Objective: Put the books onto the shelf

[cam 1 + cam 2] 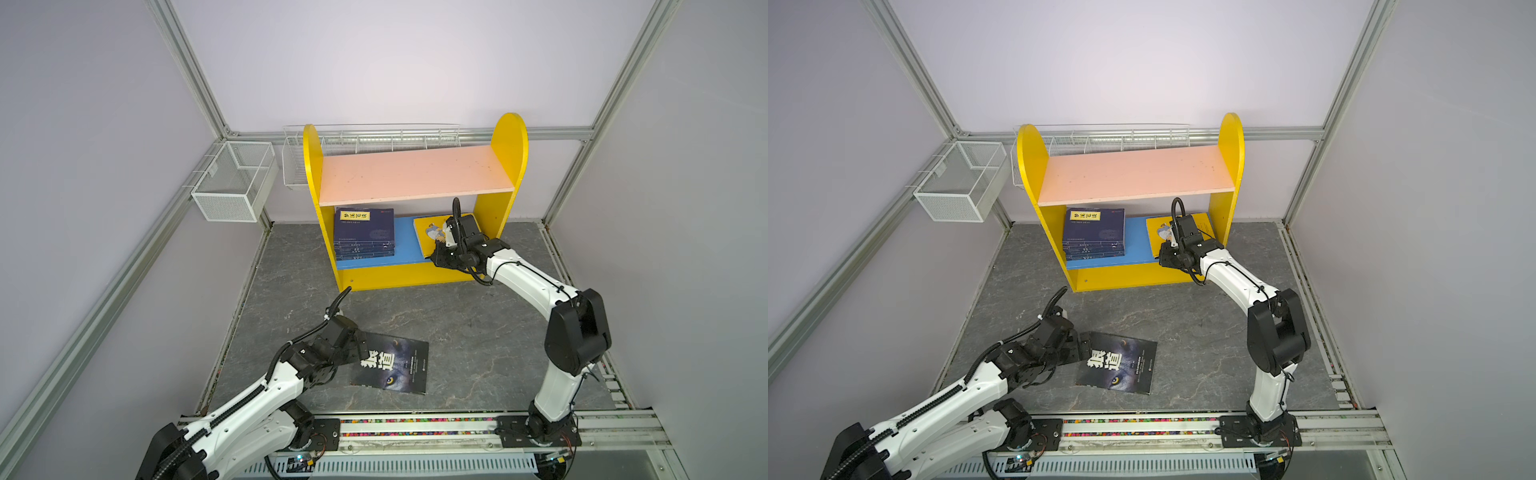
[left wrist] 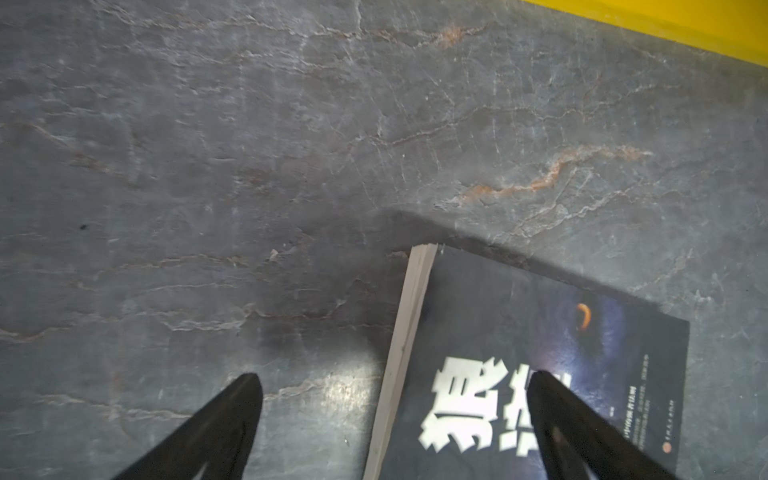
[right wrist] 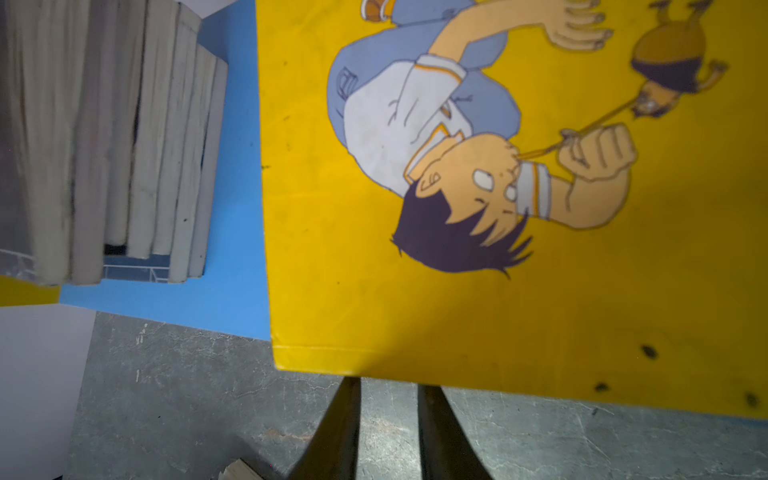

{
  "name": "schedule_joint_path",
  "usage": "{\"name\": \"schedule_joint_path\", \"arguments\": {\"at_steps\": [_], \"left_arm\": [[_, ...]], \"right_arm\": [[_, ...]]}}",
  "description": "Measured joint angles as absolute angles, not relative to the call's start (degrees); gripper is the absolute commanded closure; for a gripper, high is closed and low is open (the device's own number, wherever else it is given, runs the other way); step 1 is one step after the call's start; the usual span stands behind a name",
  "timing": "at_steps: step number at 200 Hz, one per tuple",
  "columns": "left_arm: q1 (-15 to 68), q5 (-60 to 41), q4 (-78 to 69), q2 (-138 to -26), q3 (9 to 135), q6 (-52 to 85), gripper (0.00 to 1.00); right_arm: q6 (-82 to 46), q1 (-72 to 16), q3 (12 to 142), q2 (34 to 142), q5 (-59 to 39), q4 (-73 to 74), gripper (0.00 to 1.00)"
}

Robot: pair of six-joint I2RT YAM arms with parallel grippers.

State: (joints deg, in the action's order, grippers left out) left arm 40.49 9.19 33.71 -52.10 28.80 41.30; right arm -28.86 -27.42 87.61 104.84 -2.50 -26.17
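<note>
One thin rectangular paperback (image 1: 399, 368) on veined tabletop (image 1: 478, 332)

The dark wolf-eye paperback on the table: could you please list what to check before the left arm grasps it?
1. Left end effector open: ok.
2. It straddles the dark wolf-eye paperback's page edge: ok, in the left wrist view.
3. Nothing lies on the paperback, on the grey marbled table: ok.
4. Pink upper board of the yellow-sided shelf bare: ok.
5. Right end effector clear of the shelf: not ok, at the front edge of the yellow cartoon-cover book on the blue lower board.
</note>
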Motion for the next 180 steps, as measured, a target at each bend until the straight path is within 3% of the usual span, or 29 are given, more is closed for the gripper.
{"name": "schedule_joint_path", "arguments": {"at_steps": [180], "left_arm": [[40.49, 5.34, 33.43, -51.35, 26.72, 40.21, 0.01]], "right_arm": [[-27.38, -20.23, 85.71, 102.17, 8.93, -28.08, 0.66]]}}
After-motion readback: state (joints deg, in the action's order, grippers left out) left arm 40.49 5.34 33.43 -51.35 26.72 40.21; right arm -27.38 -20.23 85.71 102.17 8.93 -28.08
